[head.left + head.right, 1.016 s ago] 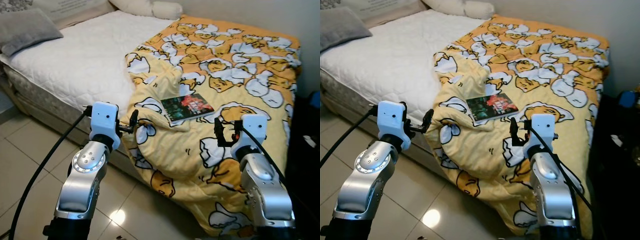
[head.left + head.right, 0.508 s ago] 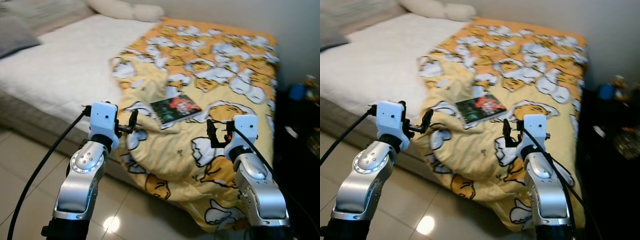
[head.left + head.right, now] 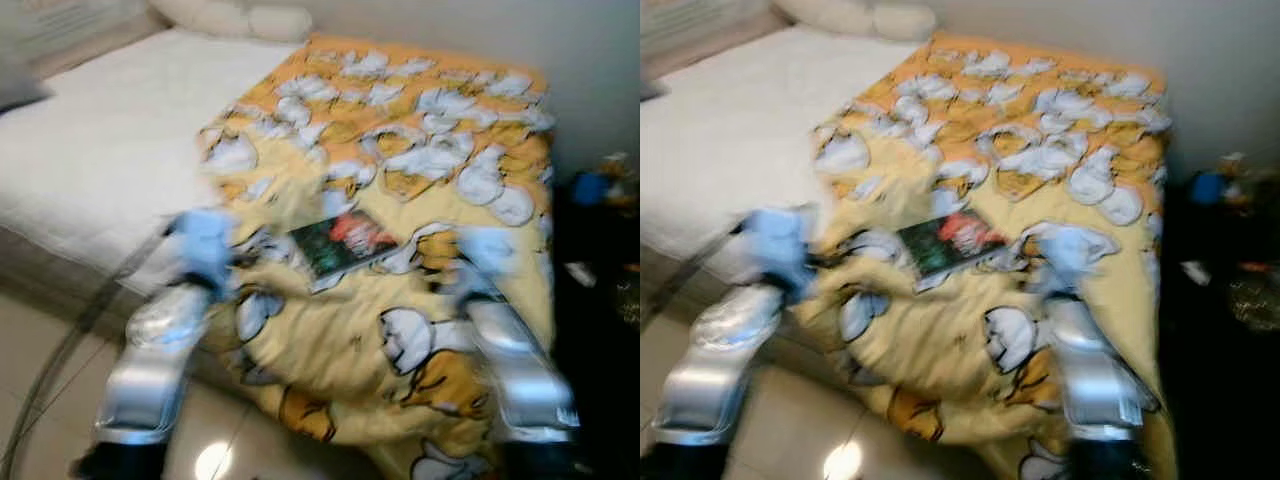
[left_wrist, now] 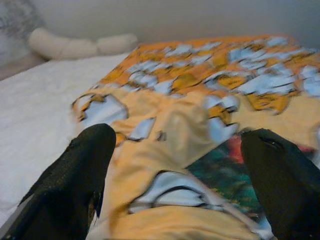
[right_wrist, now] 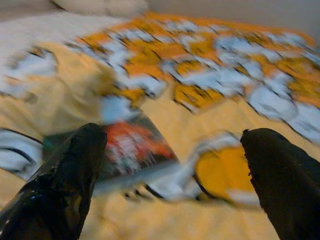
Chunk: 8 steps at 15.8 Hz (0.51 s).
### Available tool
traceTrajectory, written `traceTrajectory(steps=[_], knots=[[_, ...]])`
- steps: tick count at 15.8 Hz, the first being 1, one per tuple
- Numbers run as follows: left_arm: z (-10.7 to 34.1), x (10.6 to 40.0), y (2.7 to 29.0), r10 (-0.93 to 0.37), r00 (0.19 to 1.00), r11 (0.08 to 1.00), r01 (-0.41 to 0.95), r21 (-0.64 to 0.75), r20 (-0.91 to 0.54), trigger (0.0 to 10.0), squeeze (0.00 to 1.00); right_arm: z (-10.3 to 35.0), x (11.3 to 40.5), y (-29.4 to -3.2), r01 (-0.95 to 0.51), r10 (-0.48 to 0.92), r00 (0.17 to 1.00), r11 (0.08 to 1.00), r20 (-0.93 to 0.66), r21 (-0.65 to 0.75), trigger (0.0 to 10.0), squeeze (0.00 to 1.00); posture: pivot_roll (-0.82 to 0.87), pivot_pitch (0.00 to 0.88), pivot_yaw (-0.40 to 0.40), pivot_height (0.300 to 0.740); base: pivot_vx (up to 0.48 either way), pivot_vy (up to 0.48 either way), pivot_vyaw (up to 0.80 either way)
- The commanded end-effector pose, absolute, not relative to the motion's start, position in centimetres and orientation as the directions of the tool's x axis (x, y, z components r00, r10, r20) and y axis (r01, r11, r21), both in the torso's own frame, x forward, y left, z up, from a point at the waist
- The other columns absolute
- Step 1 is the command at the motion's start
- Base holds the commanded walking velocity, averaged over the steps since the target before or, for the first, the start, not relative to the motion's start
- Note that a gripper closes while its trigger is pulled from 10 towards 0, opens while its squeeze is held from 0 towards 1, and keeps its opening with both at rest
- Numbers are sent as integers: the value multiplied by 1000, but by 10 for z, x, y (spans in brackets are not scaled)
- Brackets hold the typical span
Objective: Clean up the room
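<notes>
Though both head views are smeared with blur, you can see the book (image 3: 345,243) lying flat on the yellow patterned blanket (image 3: 440,130), which covers the right part of the bed (image 3: 100,160). Your left pincer (image 4: 175,185) and right pincer (image 5: 170,185) are both released, fingers spread wide and empty, held above the blanket's near edge on either side of the book, neither touching it. Pillows (image 3: 240,18) lie at the bed's far end.

Silver arms, black-fingered end effectors (image 4: 175,170)
</notes>
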<state>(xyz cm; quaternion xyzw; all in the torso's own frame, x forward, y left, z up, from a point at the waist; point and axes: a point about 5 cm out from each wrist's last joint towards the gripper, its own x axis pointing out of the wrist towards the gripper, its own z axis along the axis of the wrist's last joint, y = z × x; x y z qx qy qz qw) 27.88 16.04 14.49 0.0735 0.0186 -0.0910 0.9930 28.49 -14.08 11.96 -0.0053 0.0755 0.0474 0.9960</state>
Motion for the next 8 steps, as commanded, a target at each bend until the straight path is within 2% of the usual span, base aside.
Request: traceTrajectory(steps=[1, 5, 7, 8], knots=[[149, 279, 149, -218, 975, 966, 221, 132, -34, 10000, 1000, 118, 284, -154, -57, 53, 986, 998, -158, -20, 10000, 0, -27, 0, 8, 740, 431, 0, 0], [147, 276, 149, -229, 972, 959, 233, 159, -43, 10000, 1000, 115, 281, -146, -116, 107, 980, 992, -169, -45, 10000, 0, -21, 0, 3, 740, 432, 0, 0], [147, 275, 148, -234, 971, 959, 238, 154, -42, 10000, 1000, 113, 279, -142, -151, 138, 973, 986, -183, -63, 10000, 0, -21, 0, 2, 740, 422, 0, 800], [146, 275, 147, -239, 970, 958, 244, 151, -45, 10000, 1000, 109, 276, -143, -135, 134, 970, 991, -204, 8, 10000, 0, -24, 0, 2, 740, 375, 0, 0]])
